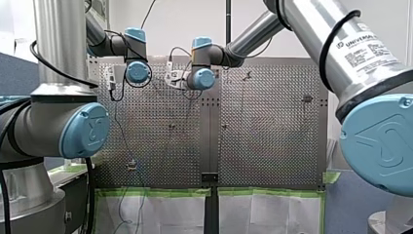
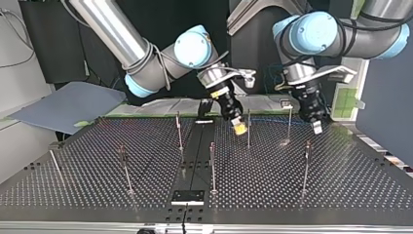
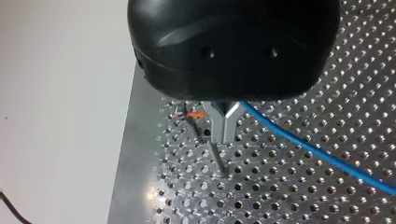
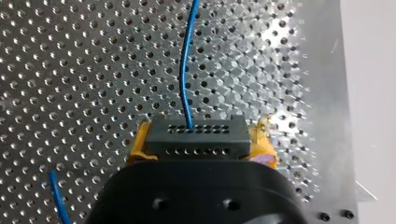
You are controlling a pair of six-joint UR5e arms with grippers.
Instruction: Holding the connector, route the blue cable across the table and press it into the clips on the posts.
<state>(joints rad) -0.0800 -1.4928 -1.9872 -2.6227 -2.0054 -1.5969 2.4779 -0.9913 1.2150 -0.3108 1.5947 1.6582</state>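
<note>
My right gripper (image 2: 238, 126) clamps the dark connector (image 4: 195, 142) between its yellow pads — the blue cable (image 4: 183, 70) runs ahead over the table (image 4: 70, 70) — while my left gripper (image 3: 224, 123) has its metal fingers pinched together, cable just beside.

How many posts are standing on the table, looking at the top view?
6 posts stand clear in the top view: a far row of three and a near row of three. A thin rod at left may be another.
</note>
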